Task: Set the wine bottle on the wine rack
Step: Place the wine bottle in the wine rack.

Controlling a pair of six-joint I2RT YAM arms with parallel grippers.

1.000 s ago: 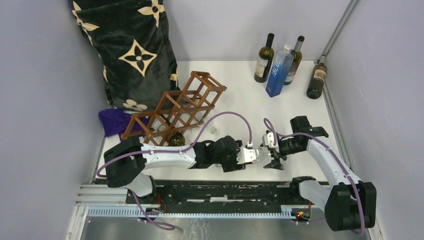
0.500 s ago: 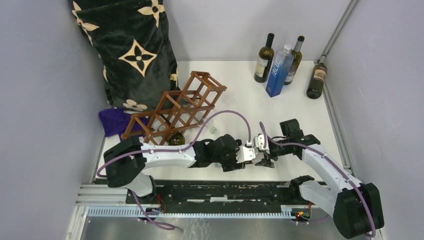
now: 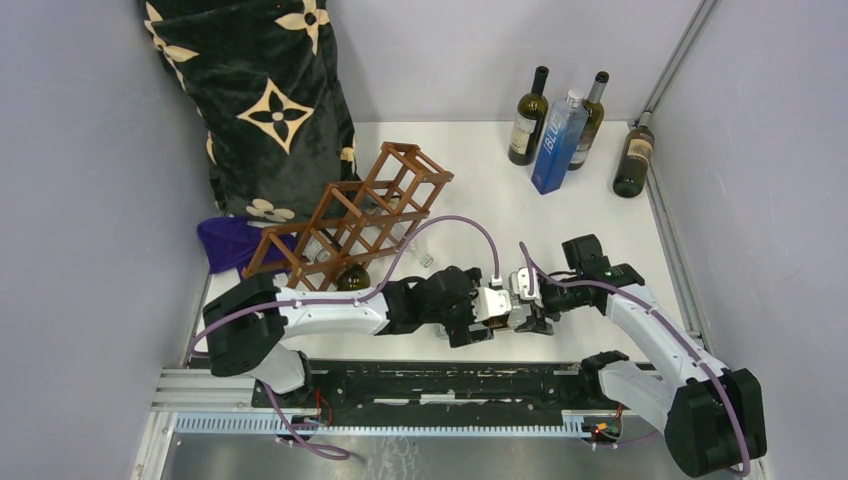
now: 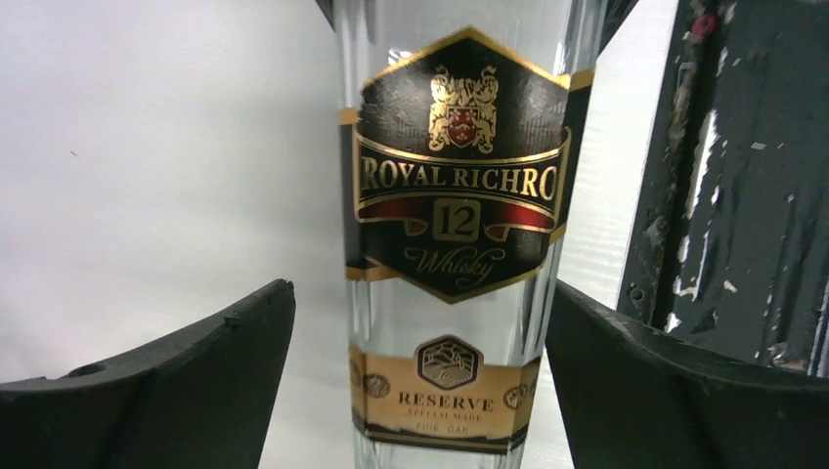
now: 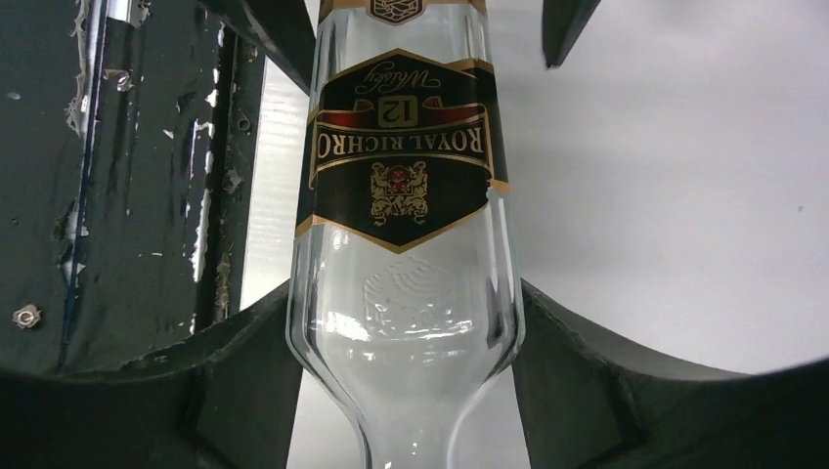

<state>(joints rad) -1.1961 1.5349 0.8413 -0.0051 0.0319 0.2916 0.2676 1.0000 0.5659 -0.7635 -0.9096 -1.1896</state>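
At the near edge of the desk [image 3: 480,190], between the two arms, found a clear bottle [image 4: 455,195] stretched out sideways, base toward the left arm and neck toward the right. Read a black and gold label on it, "ROYAL RICHRO 12 Whisky", with a tan "RESERVE" band below. Saw the left claw [image 4: 420,288] standing apart around the lower body of the bottle, with a gap of white desk showing on each side between glass and fingers [image 4: 196,371]. Saw the right claw [image 5: 403,327] clamped on the bottle's shoulder, both black fingers [image 5: 244,362] pressed against the glass just above the neck. Could not tell whether the bottle rested on the desk or hung just off it. Noted a scuffed black rail running alongside it in both wrist views.

Found the wine rack [image 3: 350,215] well apart from the bottle, at the left of the desk, set at a slant, with one clear and one dark bottle lying in its lower cells. Beside it, spotted a purple cloth [image 3: 225,245] and a black cushion [image 3: 260,100] with cream flowers. At the far right corner, counted three dark bottles [image 3: 528,118] and a blue one [image 3: 558,140].
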